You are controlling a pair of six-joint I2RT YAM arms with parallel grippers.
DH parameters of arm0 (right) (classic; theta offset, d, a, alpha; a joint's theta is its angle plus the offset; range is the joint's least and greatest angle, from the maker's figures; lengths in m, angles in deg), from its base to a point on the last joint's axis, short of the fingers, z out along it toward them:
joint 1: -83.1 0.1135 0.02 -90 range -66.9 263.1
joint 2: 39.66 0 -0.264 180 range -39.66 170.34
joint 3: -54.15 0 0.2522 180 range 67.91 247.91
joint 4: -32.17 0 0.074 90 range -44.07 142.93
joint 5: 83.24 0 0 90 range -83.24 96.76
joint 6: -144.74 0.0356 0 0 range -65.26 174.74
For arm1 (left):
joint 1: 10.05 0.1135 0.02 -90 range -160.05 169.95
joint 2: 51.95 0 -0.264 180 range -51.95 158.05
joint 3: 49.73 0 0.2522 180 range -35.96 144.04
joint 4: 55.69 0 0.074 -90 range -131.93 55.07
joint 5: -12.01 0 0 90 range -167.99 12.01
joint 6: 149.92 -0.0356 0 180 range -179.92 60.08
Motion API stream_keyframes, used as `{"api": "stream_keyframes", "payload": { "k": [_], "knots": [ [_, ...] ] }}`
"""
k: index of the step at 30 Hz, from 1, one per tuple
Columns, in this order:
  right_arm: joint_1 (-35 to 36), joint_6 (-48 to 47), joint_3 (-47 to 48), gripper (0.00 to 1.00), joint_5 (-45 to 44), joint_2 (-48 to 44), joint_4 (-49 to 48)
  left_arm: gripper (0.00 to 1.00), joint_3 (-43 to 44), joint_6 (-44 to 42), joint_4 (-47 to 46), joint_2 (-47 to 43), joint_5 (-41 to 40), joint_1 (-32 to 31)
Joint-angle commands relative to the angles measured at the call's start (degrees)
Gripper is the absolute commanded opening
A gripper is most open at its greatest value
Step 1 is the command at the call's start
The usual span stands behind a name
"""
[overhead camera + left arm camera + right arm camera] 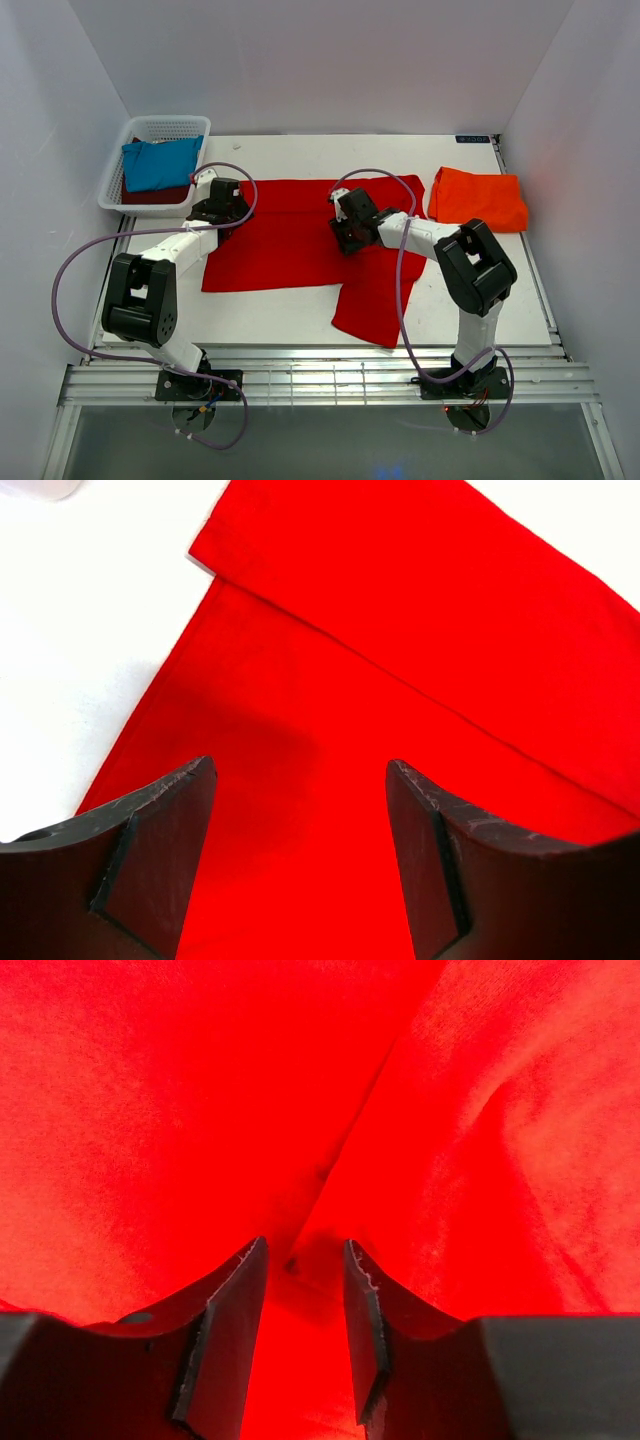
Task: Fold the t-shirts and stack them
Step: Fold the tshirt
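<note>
Table [270,310]: white, with the arm bases at its near edge.
Red shirt [290,245]: spread flat across the middle of the table; a flap at its right side reaches towards the near edge.
Right gripper [305,1250]: low over the right half of the red shirt. Its fingers are a little apart, with a crease of the cloth running into the gap. They do not pinch it yet.
Left gripper [300,770]: over the left edge of the red shirt, fingers spread wide and holding nothing.
Orange shirt [478,198]: folded, far right, just beside the red shirt.
Basket [165,121]: far left corner.
Blue shirt [160,163]: in the basket, on top.
Maroon shirt [150,196]: under the blue shirt.
</note>
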Motion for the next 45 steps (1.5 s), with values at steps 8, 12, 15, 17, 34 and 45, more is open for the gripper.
{"api": "stream_keyframes", "payload": {
  "k": [8,12,15,17,34,45],
  "knots": [
    [0.06,-0.12,2.51,0.27,0.08,1.37,-1.35,0.79,0.17,-0.24,0.18,-2.21,-0.75,-0.26],
    [0.06,-0.3,2.69,0.27,-0.18,0.94,-1.0,0.79,0.17,-0.24,0.18,-1.95,-0.48,-0.34],
    [0.06,-0.39,2.69,0.24,-0.19,0.41,-0.82,0.79,0.17,-0.15,0.18,-1.86,-0.39,-0.43],
    [0.06,-0.39,2.69,0.22,-0.36,0.06,-0.47,0.79,0.17,-0.15,0.26,-1.86,-0.31,-0.35],
    [3.22,-0.21,5.58,0.08,0.52,-1.0,2.51,0.79,0.35,-0.32,0.26,-1.59,-0.13,-0.52],
    [4.28,0.49,6.99,0.39,0.87,0.06,3.75,0.79,0.44,-0.59,0.61,-1.15,0.22,-0.7]
  ]
}}
